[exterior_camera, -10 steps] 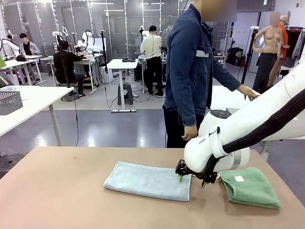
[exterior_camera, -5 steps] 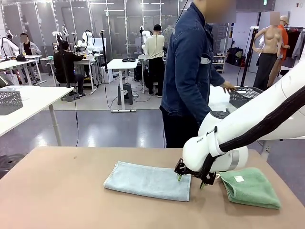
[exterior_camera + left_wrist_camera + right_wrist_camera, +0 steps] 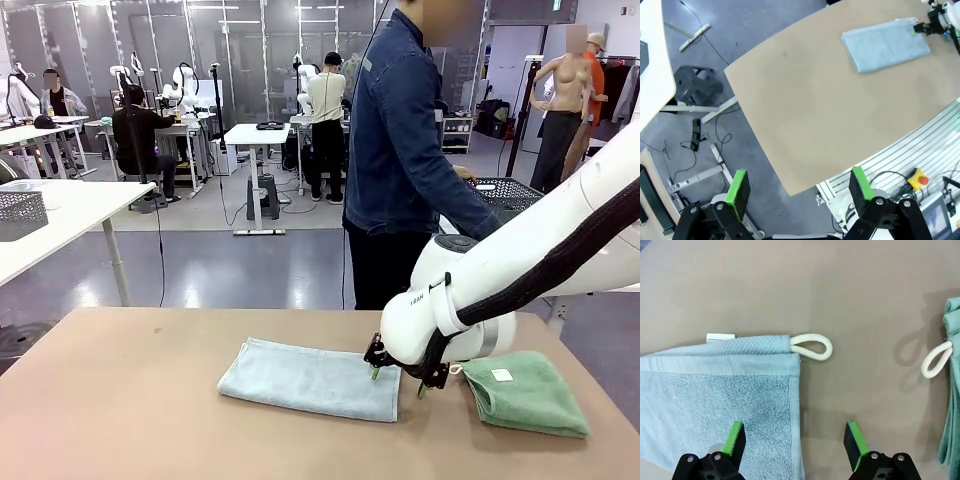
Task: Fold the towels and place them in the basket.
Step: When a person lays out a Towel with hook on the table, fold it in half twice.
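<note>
Your green terry towel (image 3: 527, 392) at right looks folded, pale blue terry towel (image 3: 310, 378) partly | neither basketed | right gripper (image 3: 398, 382), left gripper (image 3: 800, 187) both wide, empty

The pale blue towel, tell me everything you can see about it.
The pale blue towel is soft terry cloth with a waffle-weave border, a white cord loop at one corner and a small white label on the edge beside it. It lies flat on the tan table as a long strip, apparently folded, left of the green towel and apart from it. The right gripper, jaws open, straddles its right end; contact is unclear.
</note>
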You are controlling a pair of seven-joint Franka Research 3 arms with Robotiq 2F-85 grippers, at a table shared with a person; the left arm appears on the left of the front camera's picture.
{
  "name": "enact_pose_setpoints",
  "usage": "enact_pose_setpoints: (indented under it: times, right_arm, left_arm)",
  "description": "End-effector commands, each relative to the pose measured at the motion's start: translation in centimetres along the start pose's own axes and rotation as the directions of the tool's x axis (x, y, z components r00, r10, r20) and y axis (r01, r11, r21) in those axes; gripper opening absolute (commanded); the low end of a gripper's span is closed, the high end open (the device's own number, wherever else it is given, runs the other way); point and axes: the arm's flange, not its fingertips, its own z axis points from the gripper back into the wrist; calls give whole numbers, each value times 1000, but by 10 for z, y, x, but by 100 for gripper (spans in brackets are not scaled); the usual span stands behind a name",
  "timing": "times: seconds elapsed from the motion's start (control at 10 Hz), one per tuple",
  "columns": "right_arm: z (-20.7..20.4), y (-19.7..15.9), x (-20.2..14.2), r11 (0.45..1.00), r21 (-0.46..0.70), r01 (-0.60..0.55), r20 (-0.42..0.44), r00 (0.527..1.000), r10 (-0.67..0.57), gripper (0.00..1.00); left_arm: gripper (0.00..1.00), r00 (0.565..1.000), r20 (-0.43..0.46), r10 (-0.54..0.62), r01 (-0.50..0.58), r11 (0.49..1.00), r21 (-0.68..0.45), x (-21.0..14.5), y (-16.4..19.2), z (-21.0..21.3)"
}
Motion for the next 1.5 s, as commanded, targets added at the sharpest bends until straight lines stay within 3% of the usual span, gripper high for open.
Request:
enact_pose_setpoints:
  times: [0.0, 0.4, 1.0, 1.1, 1.2, 1.4]
  right_arm:
    - [-2, 22, 0, 997, -79, 17, 23, 1000, -16, 100]
    - [5, 40, 10, 989, -146, -34, -44, 999, 28, 100]
    - [-17, 47, 14, 982, -180, -64, -119, 992, 43, 100]
    - [-19, 46, 13, 983, -173, -69, -116, 992, 49, 83]
    - [-20, 45, 12, 984, -166, -69, -110, 993, 52, 42]
    - [-21, 43, 11, 986, -156, -63, -104, 993, 47, 0]
  left_arm:
    - [100, 1000, 1, 0, 0, 1000, 5, 0, 0, 1]
    - [100, 1000, 1, 0, 0, 1000, 5, 0, 0, 1]
    - [100, 1000, 1, 0, 0, 1000, 5, 0, 0, 1]
    - [100, 1000, 1, 0, 0, 1000, 5, 0, 0, 1]
    - [100, 1000, 1, 0, 0, 1000, 5, 0, 0, 1]
    - [100, 1000, 1, 0, 0, 1000, 5, 0, 0, 1]
